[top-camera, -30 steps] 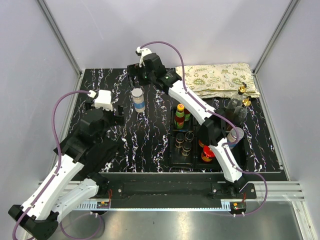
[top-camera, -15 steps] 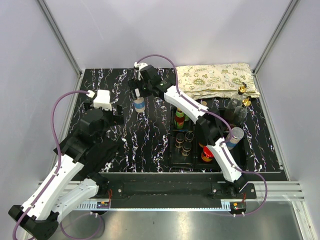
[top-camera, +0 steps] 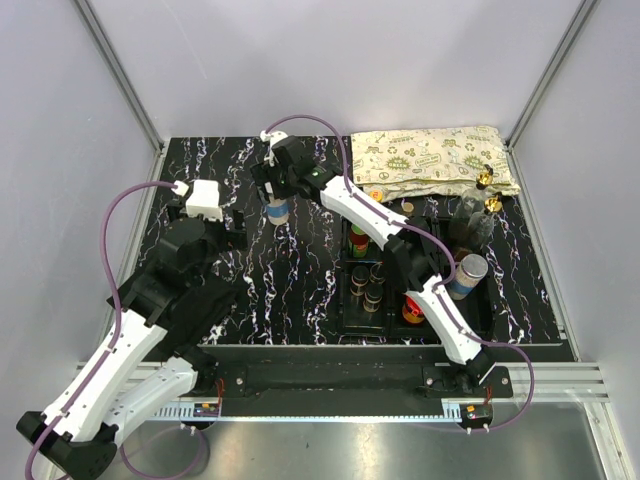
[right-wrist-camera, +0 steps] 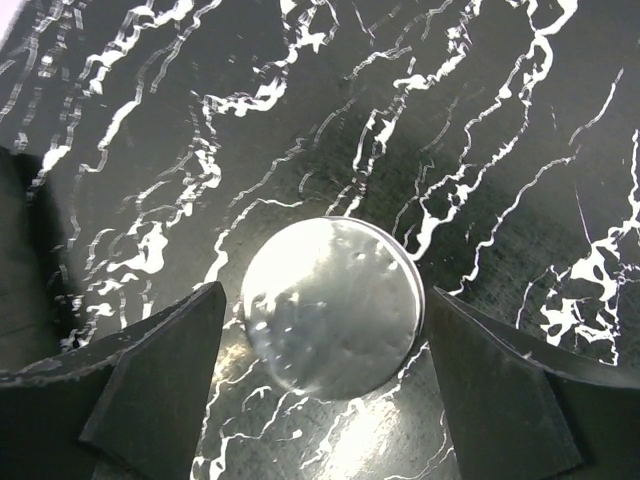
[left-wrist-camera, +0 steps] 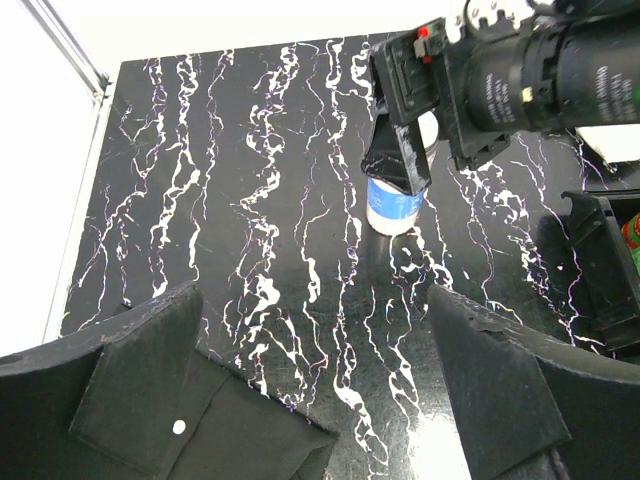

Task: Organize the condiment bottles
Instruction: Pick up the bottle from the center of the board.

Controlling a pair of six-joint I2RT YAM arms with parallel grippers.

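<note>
- Plain grey walls box in a black desk (top-camera: 290, 290) with white marble veining, arm bases at the near edge.
- Left end effector (left-wrist-camera: 320, 400) hovers over the left part of the desk, released, fingers spread wide with only bare desk between them.
- A bit right of that, toward the far side, a grey-lidded shaker (top-camera: 279, 209) stands upright on the desk. It has a blue and white label in the left wrist view (left-wrist-camera: 394, 206) and sits clearly left of the tray, not touching it.
- Right end effector (top-camera: 275, 193) is down around that shaker. From its own camera the round silvery lid (right-wrist-camera: 333, 305) sits between the two fingers (right-wrist-camera: 165, 375). There's a sliver of desk showing on the left side and the right finger is just beside the rim, so I'd call it released, straddling rather than clamped.
- Right of centre is the black compartment tray (top-camera: 346, 300). It holds slim sauces (top-camera: 359, 238) with yellow and green caps at the far end, dark jars (top-camera: 367, 287) nearer, and a red-lidded jar (top-camera: 411, 314) partly hidden under the right arm.
- A second shaker (top-camera: 468, 270) stands in the tray's right side.
- Clear glass bottles (top-camera: 472, 215) with gold spouts stand just past it.
- A patterned bag (top-camera: 430, 155) lies at the far right corner.
</note>
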